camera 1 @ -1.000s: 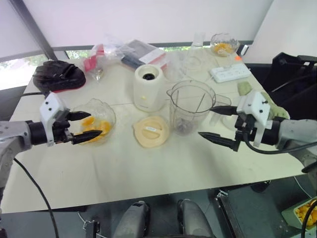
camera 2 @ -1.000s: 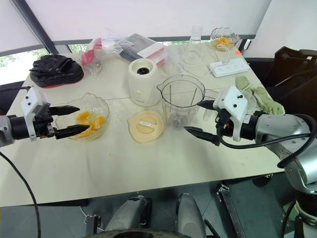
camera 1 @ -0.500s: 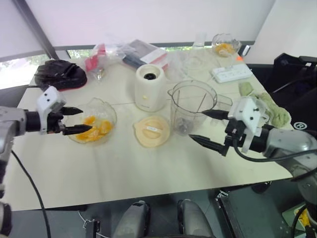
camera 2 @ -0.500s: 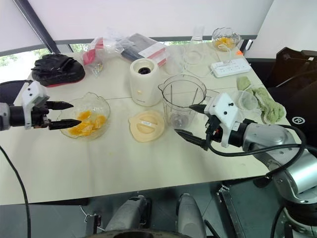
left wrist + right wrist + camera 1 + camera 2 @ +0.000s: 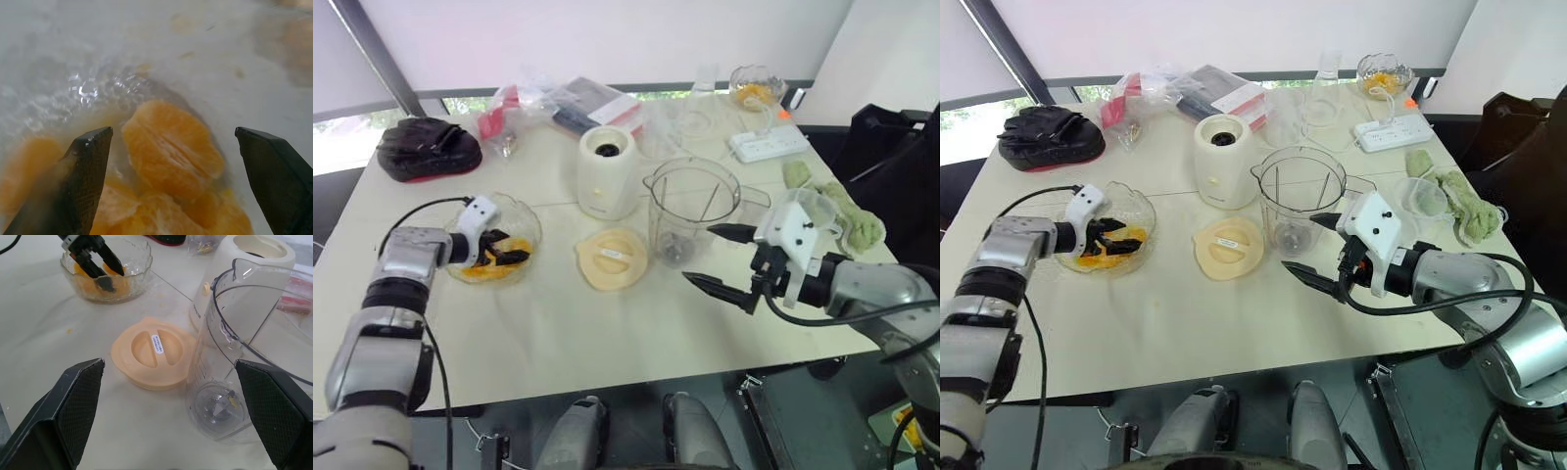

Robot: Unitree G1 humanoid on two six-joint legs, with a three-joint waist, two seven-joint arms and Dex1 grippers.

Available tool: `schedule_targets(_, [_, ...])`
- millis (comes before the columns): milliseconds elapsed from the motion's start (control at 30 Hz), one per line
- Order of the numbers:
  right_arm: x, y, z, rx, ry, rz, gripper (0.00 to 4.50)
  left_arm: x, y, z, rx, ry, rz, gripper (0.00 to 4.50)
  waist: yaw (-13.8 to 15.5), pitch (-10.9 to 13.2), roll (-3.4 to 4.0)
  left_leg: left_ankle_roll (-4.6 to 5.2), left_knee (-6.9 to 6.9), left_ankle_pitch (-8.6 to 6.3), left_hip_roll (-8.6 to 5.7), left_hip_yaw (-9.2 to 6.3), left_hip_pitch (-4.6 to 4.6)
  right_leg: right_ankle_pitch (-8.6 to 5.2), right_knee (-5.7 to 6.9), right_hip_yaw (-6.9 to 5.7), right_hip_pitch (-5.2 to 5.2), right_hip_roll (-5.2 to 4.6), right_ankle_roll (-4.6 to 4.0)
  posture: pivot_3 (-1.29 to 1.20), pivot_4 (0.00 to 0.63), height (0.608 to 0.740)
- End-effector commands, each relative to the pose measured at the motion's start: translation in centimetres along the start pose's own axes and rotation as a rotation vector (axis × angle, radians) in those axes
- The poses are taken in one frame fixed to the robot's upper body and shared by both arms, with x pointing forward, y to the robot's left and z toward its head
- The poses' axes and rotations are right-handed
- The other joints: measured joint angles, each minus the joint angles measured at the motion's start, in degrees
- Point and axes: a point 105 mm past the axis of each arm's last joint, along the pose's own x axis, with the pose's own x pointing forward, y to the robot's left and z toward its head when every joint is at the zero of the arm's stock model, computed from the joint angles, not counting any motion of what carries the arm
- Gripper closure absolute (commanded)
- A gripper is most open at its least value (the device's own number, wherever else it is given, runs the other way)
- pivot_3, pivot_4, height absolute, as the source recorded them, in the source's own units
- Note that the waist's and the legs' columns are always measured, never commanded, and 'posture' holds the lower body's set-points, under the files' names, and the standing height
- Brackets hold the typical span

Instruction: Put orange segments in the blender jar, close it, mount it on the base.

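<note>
A glass bowl [image 5: 527,223] of orange segments [image 5: 1097,257] sits at the table's left. My left gripper [image 5: 505,251] reaches down into it, open, with one segment [image 5: 172,147] lying between its fingers and untouched by them. The empty clear blender jar [image 5: 691,210] stands mid-table, with its cream lid [image 5: 612,259] lying flat to its left. The white base [image 5: 607,171] stands behind the lid. My right gripper [image 5: 722,258] hovers open just right of the jar, holding nothing.
A white power strip [image 5: 769,144] and a small bowl of orange [image 5: 754,88] lie at the back right. A green cloth [image 5: 847,211] and a clear cup [image 5: 808,204] sit right of the jar. A black bag [image 5: 426,149] and plastic packets [image 5: 558,103] fill the back left.
My left gripper has moved right and down into the bowl, over the segments. The right gripper has shifted slightly left, still open.
</note>
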Motion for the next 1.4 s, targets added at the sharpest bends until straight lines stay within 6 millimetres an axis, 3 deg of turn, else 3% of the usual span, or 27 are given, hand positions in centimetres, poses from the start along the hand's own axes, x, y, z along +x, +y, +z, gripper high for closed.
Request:
schedule_targets(33, [0.0,0.2,0.8,-0.046,-0.025,-0.006,0.03,-0.3,0.9,0.5,-0.015,0.0,0.051,0.32,-0.03,0.0,-0.03,0.0,0.0,0.0,0.0,0.0,0.0,0.0,0.01,0.0,-0.01,0.0,0.0,0.0,0.15,0.74])
schedule_targets(500, [0.3,-0.1,0.8,-0.058,-0.029,-0.007,0.03,1.3,0.7,0.8,-0.123,-0.048,0.1,0.32,0.13,-0.05,-0.11,-0.02,0.06,0.02,-0.02,0.0,-0.01,0.01,0.06,0.0,-0.01,-0.01,0.01,0.0,0.15,0.74])
schedule_targets(733, [0.3,-0.1,0.6,-0.068,-0.014,-0.002,0.03,2.3,-0.1,-0.1,-0.176,-0.031,0.091,0.32,0.18,-0.09,-0.12,-0.03,0.08,0.02,-0.04,0.0,-0.01,0.01,0.08,0.0,0.0,-0.02,0.02,0.0,0.15,0.74])
schedule_targets(833, [0.4,-0.2,0.5,-0.068,-0.015,-0.002,0.0,2.2,-0.1,-0.2,-0.179,-0.023,0.09,1.15,0.17,-0.1,-0.12,-0.04,0.11,0.02,-0.04,-0.01,-0.01,0.02,0.12,0.0,0.0,-0.02,0.03,0.0,0.15,0.74])
schedule_targets(933, [0.4,-0.2,0.5,-0.072,-0.014,-0.003,0.0,1.9,0.0,-0.4,-0.193,-0.006,0.082,2.6,0.09,-0.12,-0.12,-0.04,0.11,0.02,-0.04,-0.01,-0.01,0.02,0.13,0.0,-0.01,-0.02,0.03,0.0,0.15,0.74])
schedule_targets(1367, [0.7,-0.4,0.7,-0.091,-0.006,0.014,0.0,1.3,-0.1,-1.0,-0.187,0.017,0.063,2.6,0.03,-0.14,-0.13,-0.05,0.11,0.03,-0.04,-0.01,0.0,0.02,0.17,0.01,-0.03,-0.02,0.03,0.0,0.15,0.74])
schedule_targets(1400, [0.7,-0.4,0.7,-0.092,-0.005,0.014,0.0,1.3,-0.1,-1.1,-0.188,0.015,0.063,2.86,0.03,-0.14,-0.13,-0.05,0.11,0.03,-0.04,-0.01,0.0,0.02,0.18,0.01,-0.03,-0.02,0.03,0.0,0.15,0.74])
